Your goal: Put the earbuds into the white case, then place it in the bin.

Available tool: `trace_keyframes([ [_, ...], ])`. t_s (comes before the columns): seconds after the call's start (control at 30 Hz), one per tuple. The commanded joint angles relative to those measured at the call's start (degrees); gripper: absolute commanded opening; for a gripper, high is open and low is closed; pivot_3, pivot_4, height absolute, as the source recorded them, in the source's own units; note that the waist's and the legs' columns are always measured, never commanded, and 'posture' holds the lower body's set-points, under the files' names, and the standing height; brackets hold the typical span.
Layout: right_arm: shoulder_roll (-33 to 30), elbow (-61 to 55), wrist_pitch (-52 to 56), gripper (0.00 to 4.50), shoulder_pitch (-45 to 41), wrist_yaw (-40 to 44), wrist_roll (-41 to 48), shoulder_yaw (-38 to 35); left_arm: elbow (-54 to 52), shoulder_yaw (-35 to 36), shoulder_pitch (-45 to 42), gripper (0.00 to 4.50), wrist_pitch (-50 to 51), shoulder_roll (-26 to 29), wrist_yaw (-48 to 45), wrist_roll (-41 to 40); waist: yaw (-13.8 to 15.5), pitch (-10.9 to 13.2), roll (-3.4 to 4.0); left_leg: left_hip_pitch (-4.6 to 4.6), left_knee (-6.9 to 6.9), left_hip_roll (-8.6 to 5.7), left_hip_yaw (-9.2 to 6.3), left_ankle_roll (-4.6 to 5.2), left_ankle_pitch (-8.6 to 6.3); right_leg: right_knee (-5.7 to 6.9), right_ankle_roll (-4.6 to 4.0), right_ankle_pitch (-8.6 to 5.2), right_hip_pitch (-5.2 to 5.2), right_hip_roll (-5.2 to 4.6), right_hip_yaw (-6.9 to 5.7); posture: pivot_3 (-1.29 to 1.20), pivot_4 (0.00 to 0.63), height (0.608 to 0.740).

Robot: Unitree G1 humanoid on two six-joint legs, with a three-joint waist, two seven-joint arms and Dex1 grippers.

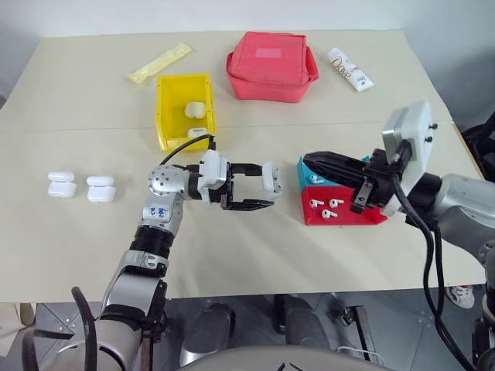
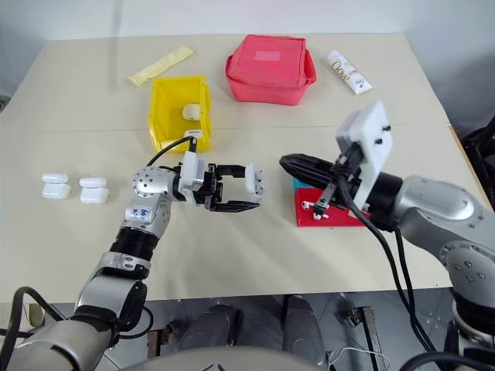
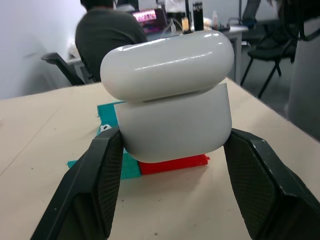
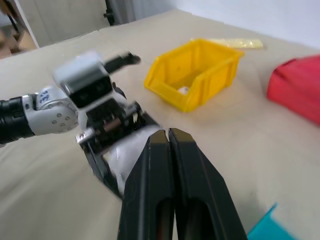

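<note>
My left gripper [image 1: 265, 185] is shut on a white case [image 1: 271, 178], held level above the table; in the left wrist view the case [image 3: 170, 115] sits between the two fingers [image 3: 100, 185] with its lid slightly ajar. My right gripper [image 1: 308, 161] hovers just right of that case, pointing at it, its black fingers [image 4: 167, 137] pressed together with nothing visible between them. Small white earbuds [image 1: 315, 203] lie in the red part of a blue-and-red tray [image 1: 363, 219] under the right gripper. The yellow bin [image 1: 164, 116] stands behind the left gripper with two white cases [image 1: 195, 109] inside.
Two more white cases [image 1: 61, 185] rest on the table at the far left. A red fabric pouch [image 1: 271, 66], a yellow packet [image 1: 158, 64] and a white tube [image 1: 349, 68] lie along the back. A seated person [image 3: 107, 37] is beyond the table.
</note>
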Motion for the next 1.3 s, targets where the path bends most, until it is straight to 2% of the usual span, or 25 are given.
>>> trace_keyframes([
  [0.03, 1.7, 0.8, 3.8, 0.03, -7.5, -2.6, -3.7, 7.2, -0.9, -1.6, -3.1, 2.71, 0.7, 0.7, 2.8, 3.1, 0.0, 0.0, 0.0, -0.02, -0.01, 0.02, -0.01, -0.01, 0.0, -0.01, 0.0, 0.0, -0.01, -0.03, -0.01, 0.0, 0.15, 0.74],
  [0.23, 3.9, 0.0, 4.7, 0.03, -12.0, 1.5, -8.0, 14.7, -0.5, -3.0, -4.1, 2.71, 0.6, 1.1, 3.6, 4.6, 0.2, 0.0, -0.01, -0.08, -0.02, -0.04, -0.03, 0.02, 0.01, -0.04, 0.0, 0.0, -0.04, 0.01, -0.04, 0.0, 0.15, 0.74],
  [0.47, 2.7, 1.9, 4.5, 0.03, -10.4, 5.3, -13.7, 15.8, -2.4, -1.5, -3.6, 2.71, 1.1, 1.2, 1.8, 0.8, 0.1, 0.0, -0.01, -0.11, 0.03, -0.14, -0.03, 0.09, 0.05, -0.03, 0.1, 0.05, -0.04, -0.01, -0.03, 0.0, 0.15, 0.74],
  [0.77, -2.8, 1.1, 5.0, 0.03, -2.8, 8.2, -14.5, 6.1, -4.6, 1.6, -2.0, 2.71, 3.2, 3.1, -0.3, -4.6, 0.2, 0.0, -0.01, -0.14, 0.03, -0.14, -0.04, 0.09, 0.05, -0.05, 0.1, 0.05, -0.04, -0.02, -0.03, 0.0, 0.15, 0.74],
  [1.0, -1.6, 1.9, -3.7, 0.03, 6.8, 15.2, -12.4, -7.2, -7.0, 4.3, 0.6, 2.71, 8.6, 5.2, -0.5, -8.1, 0.1, 0.0, -0.02, -0.11, 0.0, -0.12, -0.03, 0.09, 0.05, -0.07, 0.1, 0.06, -0.02, 0.0, -0.03, 0.0, 0.15, 0.74],
  [1.3, -3.4, 1.9, -5.4, 0.03, 12.6, 18.3, -11.2, -12.4, -5.7, 3.9, 2.4, 2.71, 6.7, 6.2, 0.3, -5.5, 0.3, 0.0, -0.02, -0.06, 0.0, -0.11, -0.03, 0.08, 0.05, -0.07, 0.1, 0.06, 0.04, 0.0, -0.02, 0.0, 0.15, 0.74],
])
